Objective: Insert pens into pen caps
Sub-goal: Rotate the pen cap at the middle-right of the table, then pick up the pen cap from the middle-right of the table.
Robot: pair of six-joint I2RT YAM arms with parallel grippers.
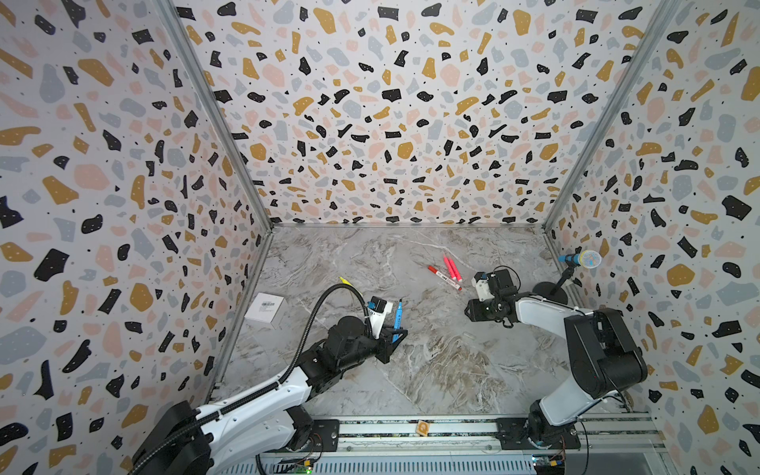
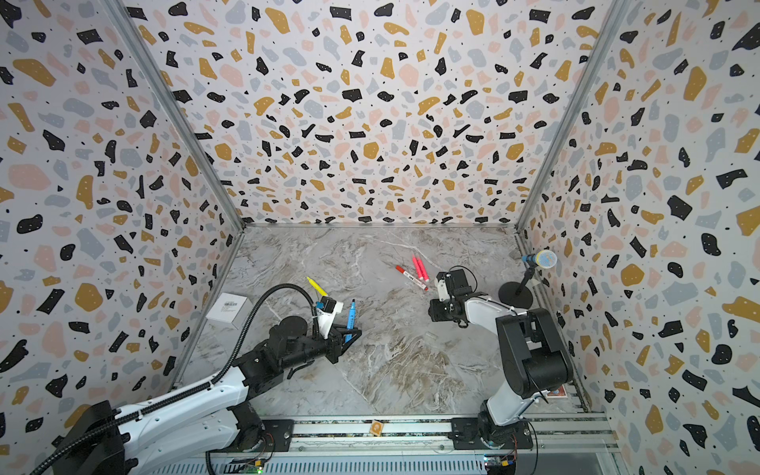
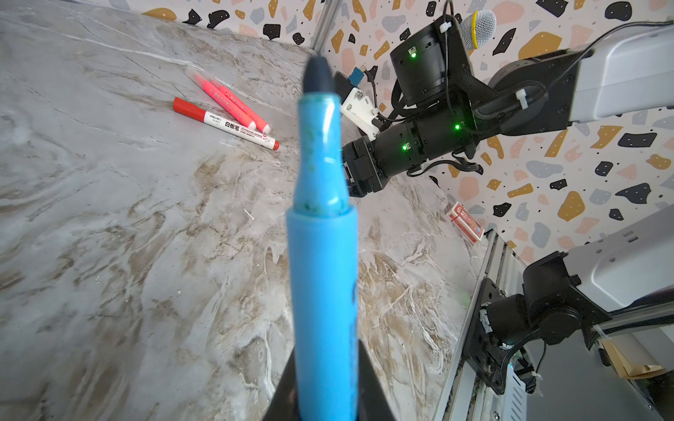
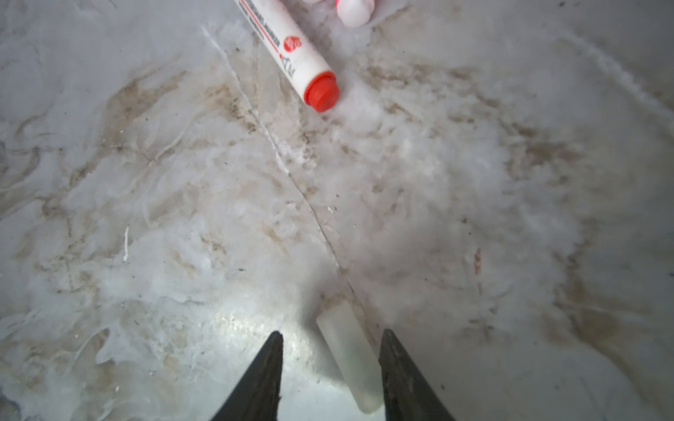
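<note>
While left claw (image 1: 397,339) clamps blue pen (image 1: 397,316) aloft, low right claw (image 4: 332,332) gapes astride cap (image 4: 346,353).

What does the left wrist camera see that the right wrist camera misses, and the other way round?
Only the left wrist view: an uncapped blue pen clamped in the left gripper, plus the right arm, a microphone and a small red box.
Only the right wrist view: a clear cap lying between the fingers of the open right gripper.
Both: the marble table, the white pen with red ends, and the pink pens, though the right wrist view catches only a pale end.
</note>
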